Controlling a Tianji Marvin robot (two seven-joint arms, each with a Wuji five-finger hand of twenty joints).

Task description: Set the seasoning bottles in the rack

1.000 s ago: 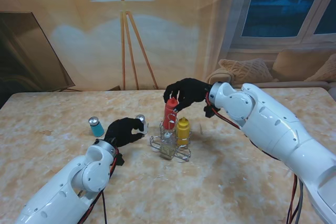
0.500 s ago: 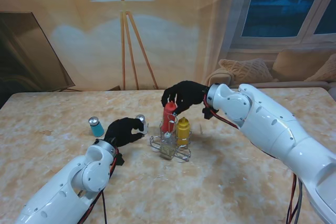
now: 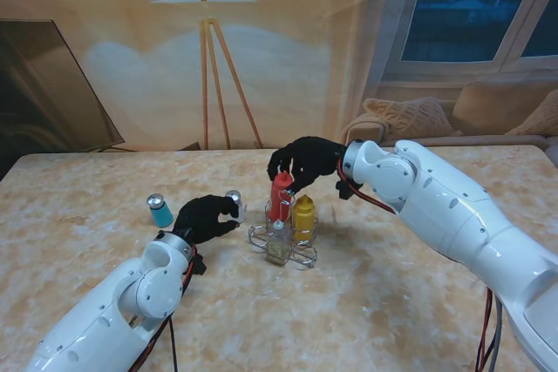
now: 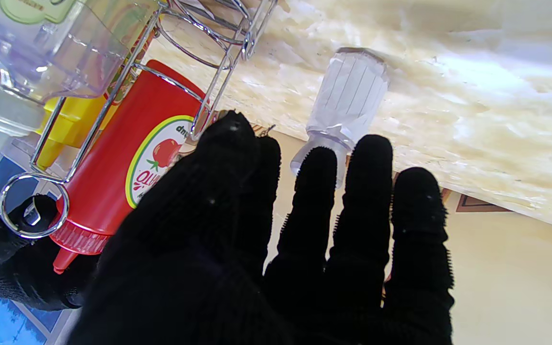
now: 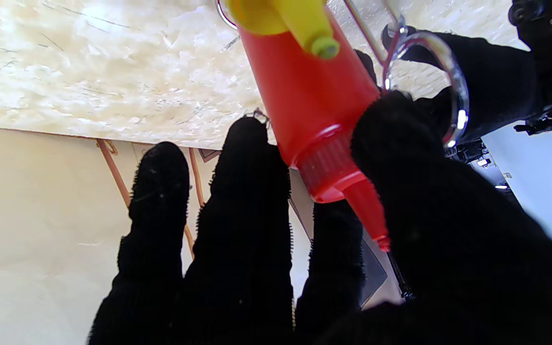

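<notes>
Right hand [image 3: 301, 161] closed round the top of the red ketchup bottle [image 3: 280, 195], being lowered into the wire rack [image 3: 283, 237] just beside the yellow squeeze bottle [image 3: 303, 218] and behind a clear bottle [image 3: 278, 242]. Left hand [image 3: 202, 217] held above the table [image 3: 392, 302] with fingers [image 4: 367, 201] loosely spread, holding nothing, tips just short of a small clear shaker [image 3: 234, 204]. Blue shaker [image 3: 159, 211] standing farther left, well apart from the rack

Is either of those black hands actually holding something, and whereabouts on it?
The right hand holds the red ketchup bottle by its cap end. The left hand holds nothing, fingers spread near a small clear shaker.
</notes>
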